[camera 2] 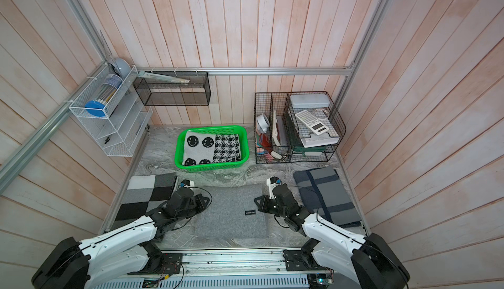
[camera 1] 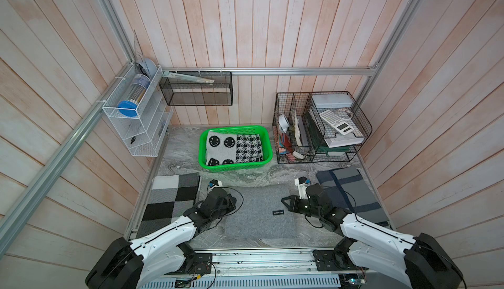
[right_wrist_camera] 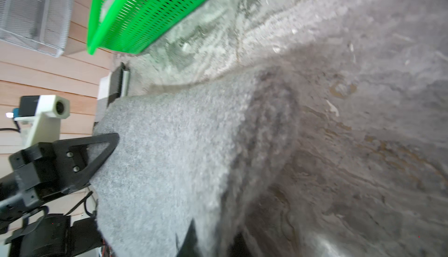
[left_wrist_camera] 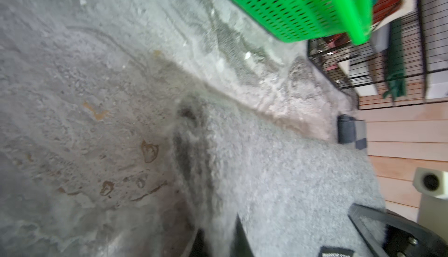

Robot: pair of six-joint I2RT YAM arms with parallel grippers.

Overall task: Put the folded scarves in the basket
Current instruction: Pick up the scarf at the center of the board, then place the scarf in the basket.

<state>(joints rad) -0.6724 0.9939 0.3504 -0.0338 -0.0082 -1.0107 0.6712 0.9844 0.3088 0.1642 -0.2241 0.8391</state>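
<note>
1. The left gripper [camera 1: 231,202], lower centre-left in both top views, is pinched narrow on the left edge of the folded grey scarf [camera 1: 260,211]. Its wrist view shows pile bunched between the jaws.
2. The right gripper [camera 1: 286,201], lower centre-right, clamps the opposite edge the same way.
3. The scarf is held up off the marble-look tabletop [camera 1: 245,177], near but apart from the green basket [camera 1: 234,166] at upper centre, where a smiley-and-houndstooth scarf [camera 1: 221,148] already lies.
4. The step in hand appears to be the lift, with the grasp done. The next move calls for raising both arms further together, keeping the fold taut, and clearing the basket's near rim.
</note>
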